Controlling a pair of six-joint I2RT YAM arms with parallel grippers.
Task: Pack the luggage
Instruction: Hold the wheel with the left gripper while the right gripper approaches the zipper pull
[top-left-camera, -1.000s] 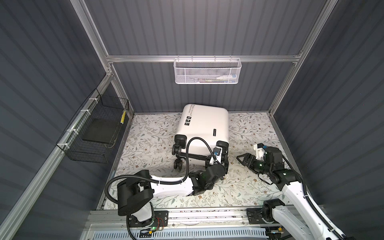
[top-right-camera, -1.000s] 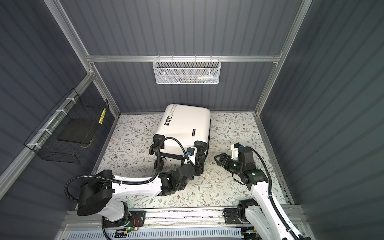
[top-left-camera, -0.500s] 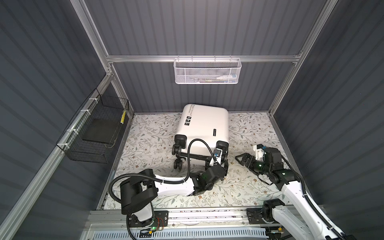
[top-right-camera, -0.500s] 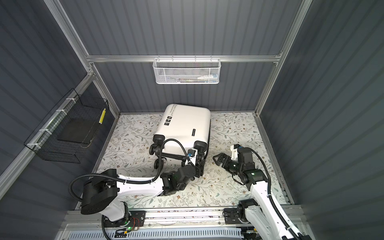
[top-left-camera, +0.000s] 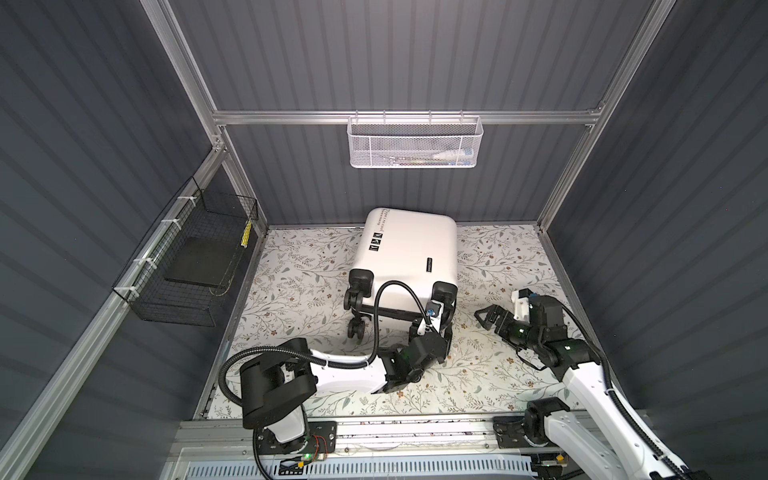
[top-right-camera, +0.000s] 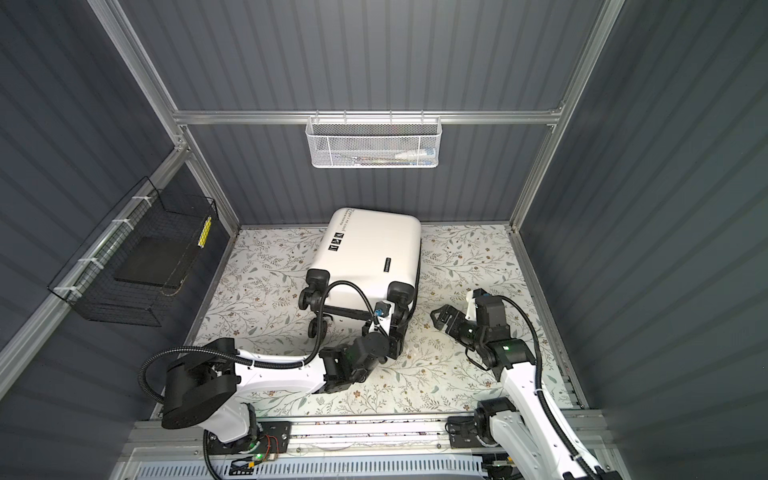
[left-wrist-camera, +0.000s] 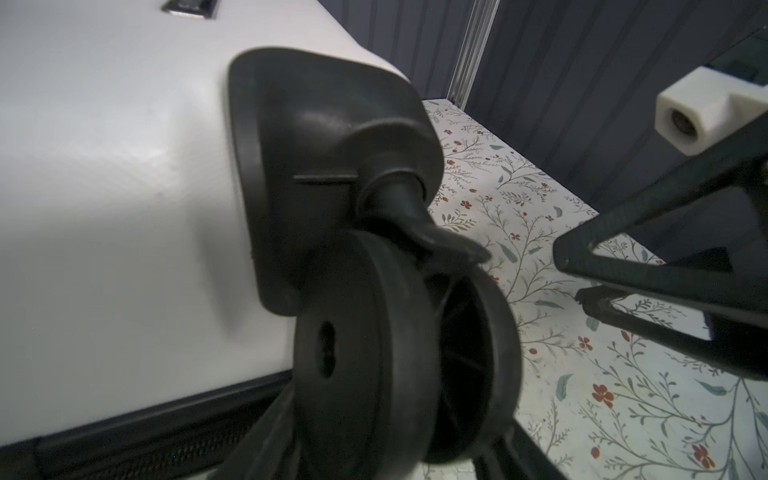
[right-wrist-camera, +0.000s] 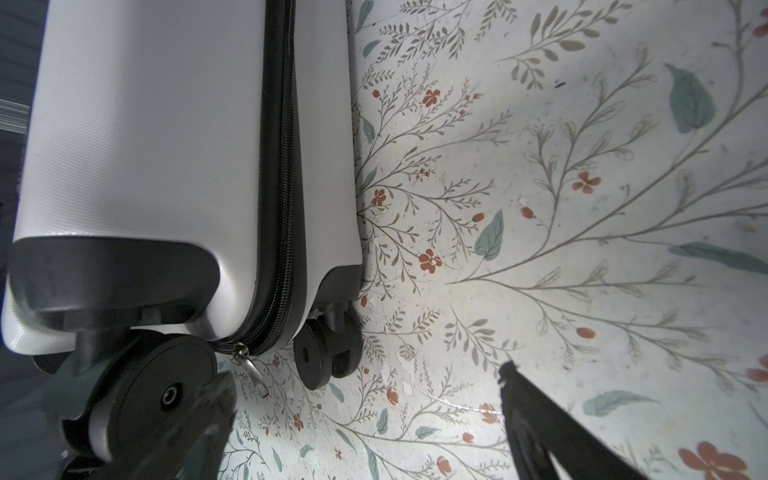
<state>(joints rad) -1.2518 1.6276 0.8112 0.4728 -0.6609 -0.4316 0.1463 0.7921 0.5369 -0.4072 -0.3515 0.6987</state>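
**Left gripper (top-left-camera: 432, 332) at a wheel (top-left-camera: 445, 293) of the suitcase (top-left-camera: 407, 249); right gripper (top-left-camera: 484, 320) wide**

Top views: suitcase lies flat mid-frame on the floral floor (top-left-camera: 291, 291), far end at the back wall, wheels toward the lower edge. Left gripper sits at the lower right wheel. Right gripper hovers just right of that corner, apart from the shell, jaws spread wide.

Left wrist: wheel fills the view, with dark fingers (left-wrist-camera: 257, 449) on either side of it. Clamped or only straddling: cannot tell.

Right wrist: zipper band (right-wrist-camera: 278, 166) is shut along the whole visible side. Its metal pull (right-wrist-camera: 249, 365) hangs at the wheel corner.

Judgement: shell is stiff, smooth, likely slippery, and too broad for either jaw. Probably light if empty, and apt to roll. Wheels swivel, so they make a poor hold. Best purchase is the small pull, pinched narrow, with the other gripper bracing the case.
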